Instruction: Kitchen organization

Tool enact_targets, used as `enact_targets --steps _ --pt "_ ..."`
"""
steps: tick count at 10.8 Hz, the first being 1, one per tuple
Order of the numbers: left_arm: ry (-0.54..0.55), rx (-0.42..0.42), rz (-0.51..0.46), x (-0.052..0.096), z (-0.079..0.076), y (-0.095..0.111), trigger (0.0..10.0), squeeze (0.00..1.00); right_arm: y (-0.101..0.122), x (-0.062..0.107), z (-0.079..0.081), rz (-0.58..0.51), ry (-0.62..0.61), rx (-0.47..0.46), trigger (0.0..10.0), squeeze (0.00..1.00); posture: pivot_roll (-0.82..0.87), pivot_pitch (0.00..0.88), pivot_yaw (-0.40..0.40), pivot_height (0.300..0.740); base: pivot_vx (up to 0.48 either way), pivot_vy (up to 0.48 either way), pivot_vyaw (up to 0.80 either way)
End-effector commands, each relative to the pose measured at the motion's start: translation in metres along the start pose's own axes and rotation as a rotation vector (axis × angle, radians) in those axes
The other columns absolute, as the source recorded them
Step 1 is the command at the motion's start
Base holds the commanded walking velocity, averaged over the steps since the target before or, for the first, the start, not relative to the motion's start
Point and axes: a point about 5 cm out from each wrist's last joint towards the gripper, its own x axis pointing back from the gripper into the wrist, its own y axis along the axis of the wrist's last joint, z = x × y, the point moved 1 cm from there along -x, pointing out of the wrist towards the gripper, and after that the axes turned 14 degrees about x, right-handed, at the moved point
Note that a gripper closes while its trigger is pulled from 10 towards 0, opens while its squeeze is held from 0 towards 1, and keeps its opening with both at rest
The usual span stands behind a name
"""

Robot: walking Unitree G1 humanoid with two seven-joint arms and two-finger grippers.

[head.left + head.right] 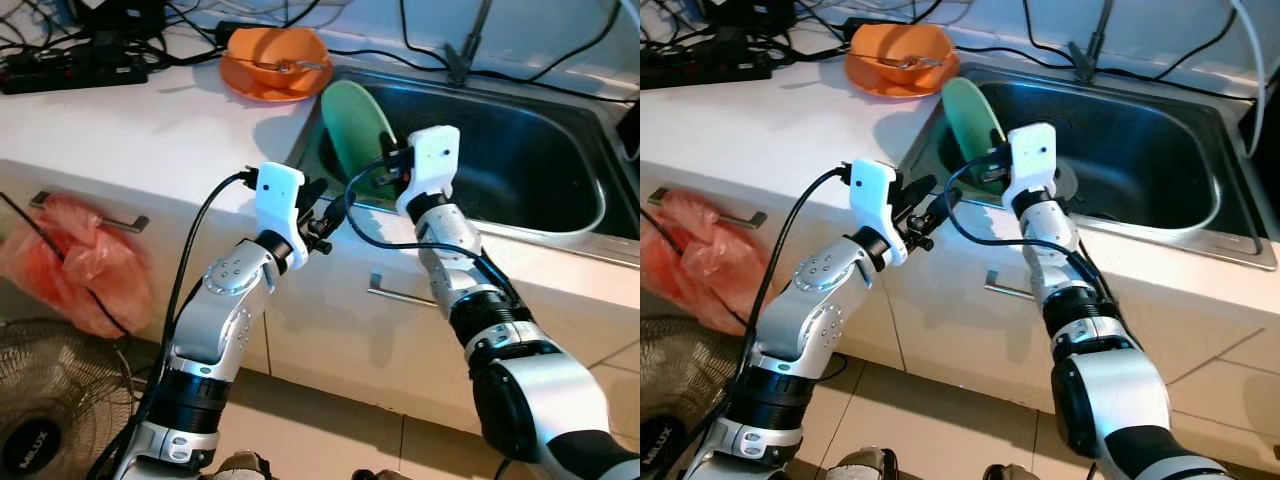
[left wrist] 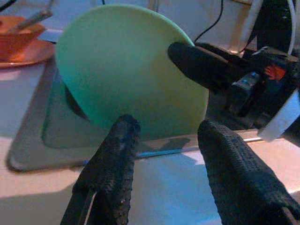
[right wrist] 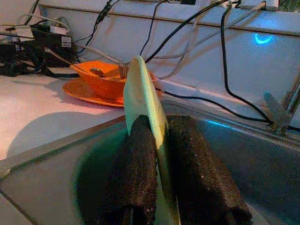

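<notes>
I hold the green plate (image 1: 357, 125) on its edge with the right gripper (image 3: 159, 173); the two fingers are pressed on the two faces of the plate, near its rim. The plate stands almost upright at the left end of the sink (image 1: 560, 150), just inside the front rim.

To do this step well, I think I must keep the squeeze firm, because a plate held by the rim alone can turn or slip between the pads. I should lift it straight up until it is free of the sink wall before I carry it anywhere. A fast swing is a risk: the rim may knock the steel edge.

The right arm reaches forward and up over the front edge of the counter (image 1: 130, 130), the wrist bent so the fingers point into the sink. The left gripper (image 2: 164, 154) waits just before the same front edge, beside the plate, with its fingers apart and nothing between them. It points at the plate's face. I could use it to support the plate from the other side.

At the back of the counter, near the sink's left corner, the orange bowl (image 1: 275, 55) sits on its orange dish.
</notes>
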Motion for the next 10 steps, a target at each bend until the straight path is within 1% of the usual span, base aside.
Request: enact_targets --steps 1,3,4,5,6,10 --pt "-0.006 -0.016 -0.01 0.0004 -0.0039 0.0017 10.0 0.0 0.0038 -0.0026 0.0006 -0.009 0.014 0.011 10.0 0.0 0.24 0.089 -0.061 0.74 0.0 0.0 0.0" --pt "-0.004 -0.018 -0.01 0.0003 -0.0032 0.0017 10.0 0.0 0.0036 -0.0029 0.0001 -0.006 0.015 0.005 10.0 0.0 0.24 0.089 -0.061 0.74 0.0 0.0 0.0" --pt "-0.003 -0.019 -0.01 0.0002 -0.0029 0.002 10.0 0.0 0.0037 -0.003 0.0005 -0.007 0.02 0.001 10.0 0.29 0.24 0.09 -0.061 0.74 0.0 0.0 0.0" --pt "-0.001 -0.019 -0.011 0.0001 -0.0024 0.0025 10.0 0.0 0.0039 -0.0032 0.0004 -0.008 0.021 0.001 10.0 1.0 0.24 0.091 -0.061 0.74 0.0 0.0 0.0" --pt "-0.001 -0.018 -0.01 0.0004 -0.0022 0.002 10.0 0.0 0.0039 -0.0032 0.0 -0.007 0.016 0.005 10.0 0.0 0.24 0.091 -0.06 0.74 0.0 0.0 0.0" --pt "-0.004 -0.019 -0.01 0.0002 -0.0026 0.0016 10.0 0.0 0.0037 -0.003 -0.0024 -0.007 0.009 0.001 10.0 0.0 0.24 0.091 -0.059 0.74 0.0 0.0 0.0"
